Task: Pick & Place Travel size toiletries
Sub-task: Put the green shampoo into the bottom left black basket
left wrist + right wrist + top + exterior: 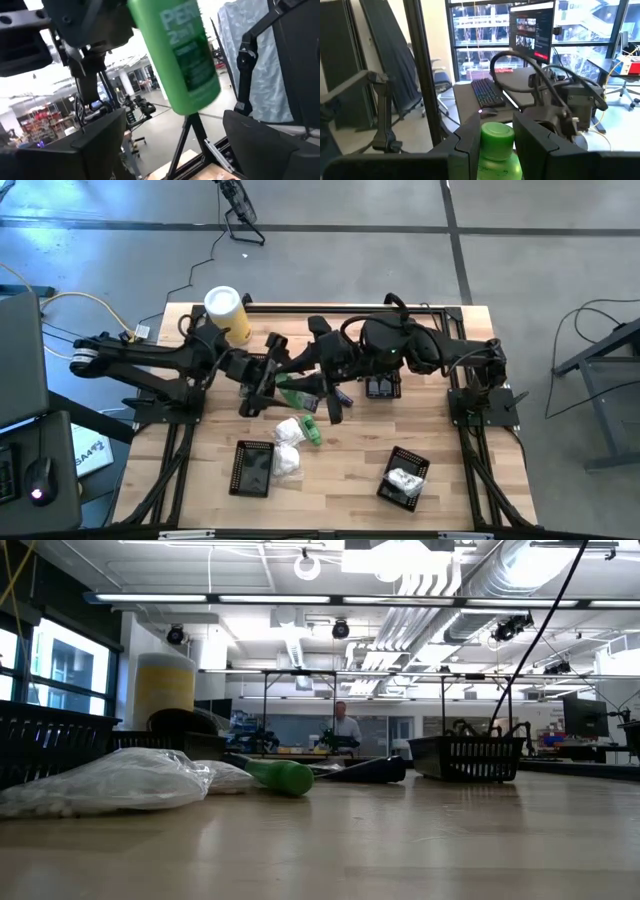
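Mid-handover above the surface's middle: the right gripper [495,137] clamps the green bottle [496,150], the left gripper [258,385] released. Next, carry it to a basket [403,475].

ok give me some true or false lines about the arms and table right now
1. The right gripper grips a green bottle. True.
2. The left jaws clamp it. False: the left gripper stands open.
3. The canister lies flat. False: the yellow canister stands upright.
4. A second green bottle lies by white packets on the table. True.
5. The right basket is empty. False: the front right basket holds a white packet.
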